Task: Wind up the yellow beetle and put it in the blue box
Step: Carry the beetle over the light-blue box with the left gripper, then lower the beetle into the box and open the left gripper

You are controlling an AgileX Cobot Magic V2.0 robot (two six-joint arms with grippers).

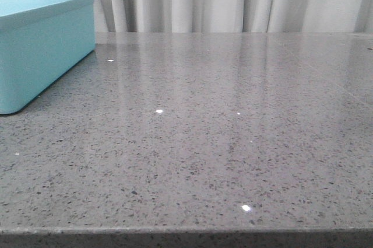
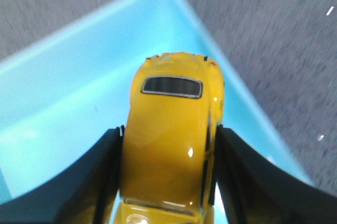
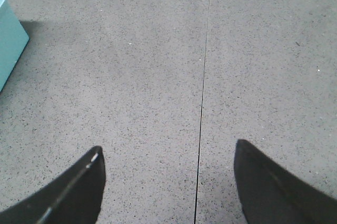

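Left pincer clamps the yellow beetle over the blue box; lower it before releasing (right pincer is wide open, empty).

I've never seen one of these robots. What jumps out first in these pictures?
A yellow beetle toy car is pinched between the left gripper's black fingers, held above the open blue box. That box stands at the grey table's far left, and the right gripper hangs open over bare tabletop.
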